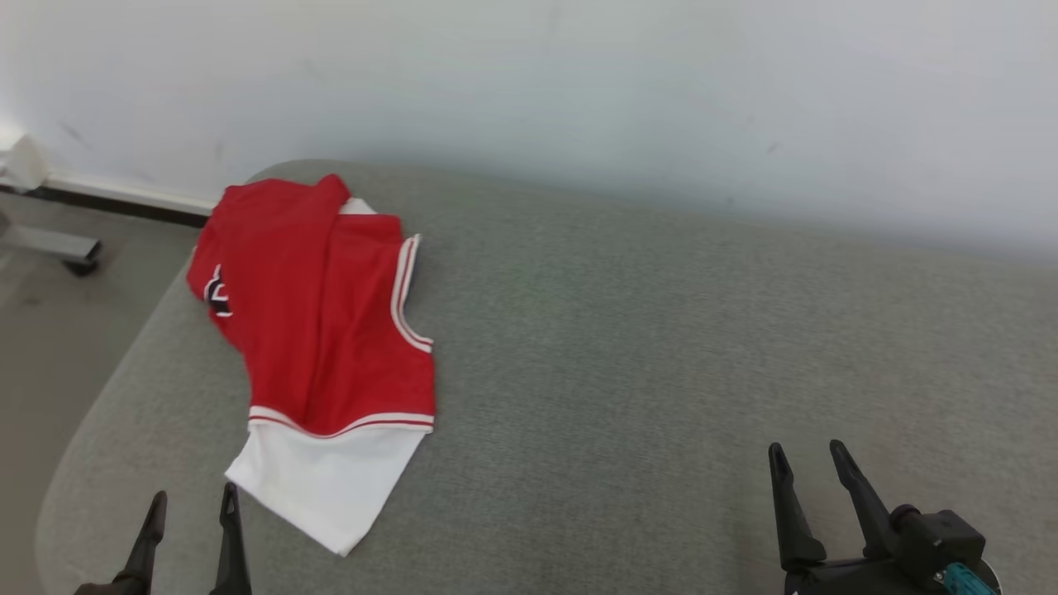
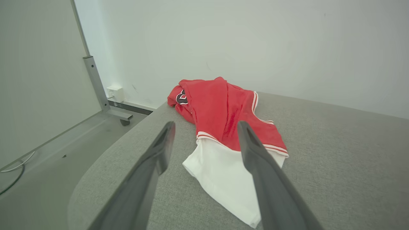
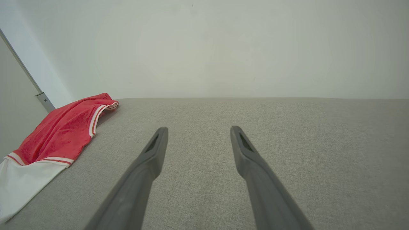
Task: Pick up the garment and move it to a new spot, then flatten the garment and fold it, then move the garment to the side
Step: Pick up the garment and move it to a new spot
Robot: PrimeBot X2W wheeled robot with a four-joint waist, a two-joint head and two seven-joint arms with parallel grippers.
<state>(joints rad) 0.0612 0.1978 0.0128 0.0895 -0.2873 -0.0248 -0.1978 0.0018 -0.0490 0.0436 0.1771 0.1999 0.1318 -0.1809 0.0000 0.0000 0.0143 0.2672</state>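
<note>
The garment (image 1: pixel 318 330) is a red sleeveless jersey with white trim and a white lower part. It lies crumpled on the left side of the grey fabric surface (image 1: pixel 661 347). My left gripper (image 1: pixel 193 500) stands open at the lower left, just short of the garment's white end, holding nothing. In the left wrist view the garment (image 2: pixel 223 121) lies ahead between the open fingers (image 2: pixel 163 140). My right gripper (image 1: pixel 806 454) is open at the lower right, far from the cloth. In the right wrist view the garment (image 3: pixel 60 134) lies at the far left.
A pale wall (image 1: pixel 579 91) runs behind the grey surface. To the left the surface's rounded edge drops to the floor (image 1: pixel 50 347), where a metal frame foot (image 1: pixel 58 246) stands. The right half of the surface is bare fabric.
</note>
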